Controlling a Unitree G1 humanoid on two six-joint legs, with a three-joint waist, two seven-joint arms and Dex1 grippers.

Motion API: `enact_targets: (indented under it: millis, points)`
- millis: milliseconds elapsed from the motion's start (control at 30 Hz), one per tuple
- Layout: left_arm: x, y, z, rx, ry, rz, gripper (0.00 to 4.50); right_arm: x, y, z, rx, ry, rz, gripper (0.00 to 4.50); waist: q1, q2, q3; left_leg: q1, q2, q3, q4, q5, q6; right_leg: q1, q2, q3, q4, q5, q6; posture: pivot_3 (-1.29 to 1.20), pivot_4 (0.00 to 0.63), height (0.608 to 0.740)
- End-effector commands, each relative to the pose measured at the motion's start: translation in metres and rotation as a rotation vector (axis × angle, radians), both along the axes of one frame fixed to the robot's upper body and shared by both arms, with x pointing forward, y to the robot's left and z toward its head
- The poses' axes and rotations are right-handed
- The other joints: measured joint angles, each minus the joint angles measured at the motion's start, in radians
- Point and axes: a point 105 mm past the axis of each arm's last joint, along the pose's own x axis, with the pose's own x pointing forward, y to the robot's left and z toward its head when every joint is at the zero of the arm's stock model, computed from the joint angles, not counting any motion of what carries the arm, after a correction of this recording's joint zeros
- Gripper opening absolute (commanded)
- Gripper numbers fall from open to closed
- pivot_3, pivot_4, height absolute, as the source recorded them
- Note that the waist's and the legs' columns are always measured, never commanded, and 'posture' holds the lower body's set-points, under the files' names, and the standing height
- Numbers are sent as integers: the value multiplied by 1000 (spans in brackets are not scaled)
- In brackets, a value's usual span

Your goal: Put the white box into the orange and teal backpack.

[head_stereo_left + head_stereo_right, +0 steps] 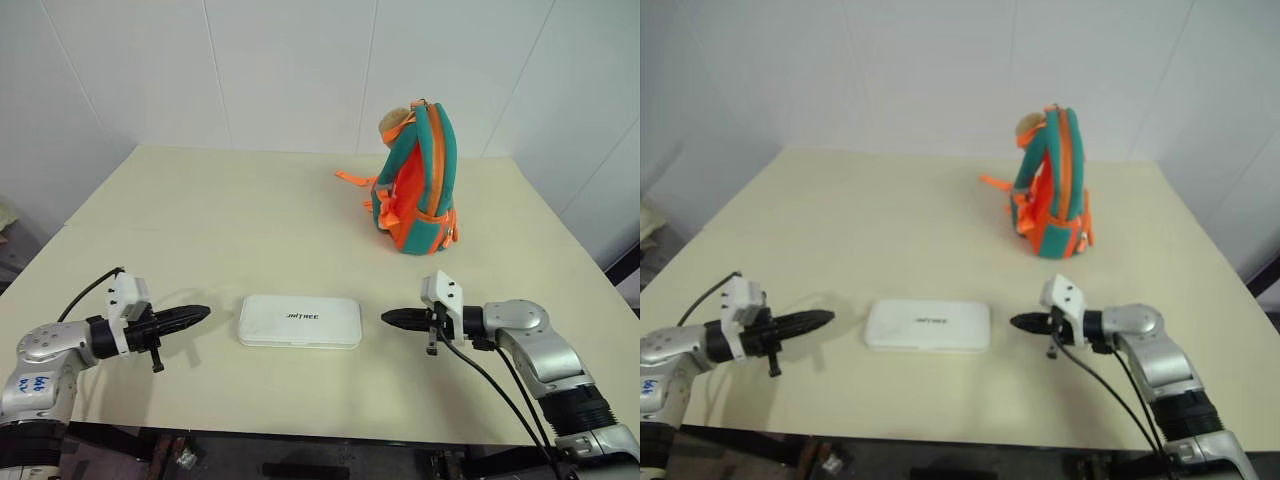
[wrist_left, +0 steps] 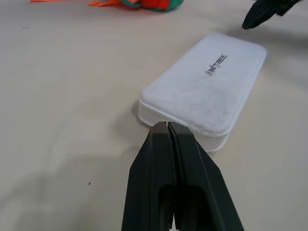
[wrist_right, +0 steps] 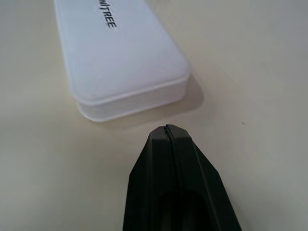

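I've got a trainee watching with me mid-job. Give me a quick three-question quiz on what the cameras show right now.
1. True or false: the white box lies flat on the table, between the two hands.
2. Are the fingers of the left hand and the right hand open or shut?
3. The orange and teal backpack is: A) lying on the box, B) standing upright beyond the box, C) held by a hand.

Key: 1 true. 2 shut, both empty and clear of the box. 3 B.
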Motion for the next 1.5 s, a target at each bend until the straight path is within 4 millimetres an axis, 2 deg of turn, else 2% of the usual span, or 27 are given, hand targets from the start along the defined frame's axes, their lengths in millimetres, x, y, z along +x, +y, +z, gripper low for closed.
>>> enact_targets:
  millis: [33,200,533,800,933,1067,1167,1300,1400,1500]
  points:
    - [7,-8,-1,2,-31,6,11,9,3,4,5,-34,-28,0,0,0,0,0,0,0,0,0,0,0,0,0,0,0,0,0,150,740]
    - [11,-28,-12,-21,-15,-21,11,6,14,-1,13,-10,-26,0,1,0,0,0,0,0,1,0,0,0,0,0,1,0,0,0,150,740]
    - [14,-40,-21,-48,15,-45,11,-4,26,-7,23,28,-47,0,1,0,0,0,0,0,1,1,-2,0,0,0,2,0,0,0,150,740]
    - [21,-58,-25,-89,19,-82,11,0,14,-5,0,30,-78,0,5,-1,0,0,0,0,2,1,-2,1,0,0,2,0,0,0,150,740]
    - [22,-67,-27,-100,25,-102,11,-2,2,-4,-23,33,-96,0,5,-1,0,0,0,0,2,1,-2,1,0,0,2,0,0,0,150,740]
    - [22,-70,-30,-106,32,-109,11,-3,-7,-4,-35,39,-110,0,4,-1,0,0,0,0,2,1,-2,1,0,0,2,0,0,0,150,740]
    - [22,-69,-31,-102,33,-105,11,-3,-12,-5,-44,41,-123,0,4,-1,0,0,0,0,2,1,-2,1,0,0,2,0,0,0,150,740]
    - [25,-53,-26,-77,14,-59,11,-1,-18,-1,-33,50,-143,0,3,-1,0,0,0,0,2,1,-2,1,0,0,2,0,0,0,150,740]
    - [28,-39,-19,-50,4,-26,11,0,-30,3,-53,88,-175,0,2,-1,0,0,0,0,2,1,-2,0,0,0,2,0,0,0,150,740]
    - [30,-27,-8,-85,33,-1,0,0,-40,12,-34,151,-202,617,2,-1,0,0,0,0,1,1,-2,0,0,0,2,0,0,0,150,740]
